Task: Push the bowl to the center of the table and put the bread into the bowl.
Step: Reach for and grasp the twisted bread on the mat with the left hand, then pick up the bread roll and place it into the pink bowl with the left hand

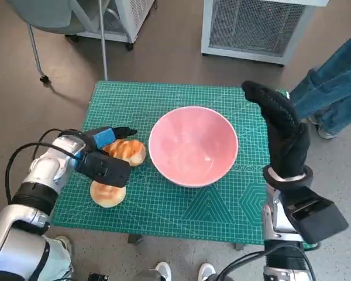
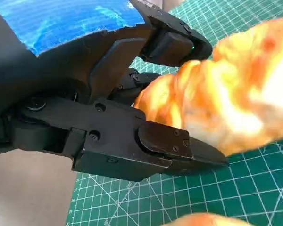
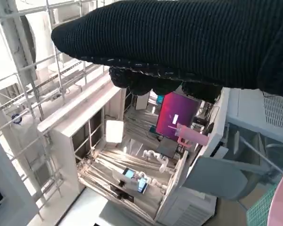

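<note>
- Left hand [image 1: 104, 161] grips one bread [image 1: 127, 151] between its black fingers [image 2: 179, 146], low over the mat [image 1: 181, 211]; a second roll [image 1: 107, 194] lies just beside it, nearer the table's front edge
- Right hand [image 1: 281, 126] is raised at the bowl's right side, fingers straight, holding nothing
- Bowl [image 1: 193, 146] sits mid-table, just beside the gripped bread
- Person's legs [image 1: 333, 88] stand beyond the right hand

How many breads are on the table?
2. One bread roll sits between the left hand's fingers, beside the pink bowl. The other roll lies on the green mat, partly hidden under that hand.
</note>
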`<state>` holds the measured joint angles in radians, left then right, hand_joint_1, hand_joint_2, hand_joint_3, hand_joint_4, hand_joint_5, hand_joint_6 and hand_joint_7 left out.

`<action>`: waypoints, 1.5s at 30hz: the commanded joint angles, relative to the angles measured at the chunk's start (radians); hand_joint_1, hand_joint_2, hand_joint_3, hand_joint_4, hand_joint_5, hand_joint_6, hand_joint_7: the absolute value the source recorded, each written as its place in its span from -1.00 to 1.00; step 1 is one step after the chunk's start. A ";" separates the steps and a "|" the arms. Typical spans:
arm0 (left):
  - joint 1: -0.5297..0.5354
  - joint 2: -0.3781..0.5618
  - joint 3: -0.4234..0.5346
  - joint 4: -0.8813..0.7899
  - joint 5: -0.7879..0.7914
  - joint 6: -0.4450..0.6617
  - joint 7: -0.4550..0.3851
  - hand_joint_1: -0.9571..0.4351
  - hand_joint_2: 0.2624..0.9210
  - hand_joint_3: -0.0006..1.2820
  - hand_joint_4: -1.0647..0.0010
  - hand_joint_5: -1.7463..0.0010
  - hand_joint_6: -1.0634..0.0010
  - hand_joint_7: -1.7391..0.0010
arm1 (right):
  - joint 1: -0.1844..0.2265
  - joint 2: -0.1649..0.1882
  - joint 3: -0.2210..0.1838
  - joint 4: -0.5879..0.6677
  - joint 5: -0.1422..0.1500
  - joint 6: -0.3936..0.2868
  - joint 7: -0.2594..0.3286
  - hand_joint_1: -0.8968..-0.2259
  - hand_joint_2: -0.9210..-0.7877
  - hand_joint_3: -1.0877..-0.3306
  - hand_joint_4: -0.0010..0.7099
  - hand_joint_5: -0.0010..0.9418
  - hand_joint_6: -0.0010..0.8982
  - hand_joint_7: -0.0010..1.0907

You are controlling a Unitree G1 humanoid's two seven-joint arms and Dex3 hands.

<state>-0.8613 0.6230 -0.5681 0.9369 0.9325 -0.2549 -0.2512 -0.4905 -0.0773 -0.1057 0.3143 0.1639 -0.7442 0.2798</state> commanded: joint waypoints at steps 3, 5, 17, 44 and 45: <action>-0.008 -0.038 -0.048 0.094 0.008 -0.017 0.024 0.05 0.57 -1.00 0.34 0.94 0.10 0.92 | 0.023 0.005 -0.001 0.005 0.014 0.011 -0.009 -0.13 -1.00 -0.20 -0.26 -0.99 -1.00 0.37; -0.009 -0.044 -0.056 0.115 0.005 -0.027 0.032 0.08 0.59 -0.99 0.30 0.94 0.07 0.92 | 0.024 0.007 0.000 0.003 0.015 0.012 -0.008 -0.13 -1.00 -0.20 -0.26 -0.99 -1.00 0.37; -0.029 -0.030 -0.115 0.187 0.026 -0.121 0.176 0.31 0.98 -0.82 -0.04 -0.28 -0.23 -0.17 | 0.025 0.011 0.004 0.003 0.021 0.010 -0.005 -0.15 -1.00 -0.20 -0.26 -0.99 -1.00 0.37; -0.091 0.148 0.320 -0.386 -0.290 -0.144 0.188 0.38 1.00 -0.91 -0.31 -0.24 -0.20 -0.41 | 0.031 0.002 0.009 0.001 0.051 0.019 0.013 -0.18 -1.00 -0.18 -0.26 -0.99 -1.00 0.37; -0.083 0.144 0.334 -0.429 -0.291 -0.131 0.191 0.38 1.00 -0.91 -0.31 -0.25 -0.20 -0.40 | 0.030 0.000 0.008 0.002 0.054 0.020 0.015 -0.18 -1.00 -0.18 -0.26 -0.99 -1.00 0.37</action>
<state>-0.9478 0.7678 -0.2816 0.6348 0.6633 -0.4148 -0.0747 -0.4859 -0.0715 -0.0976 0.3128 0.2002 -0.7433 0.2836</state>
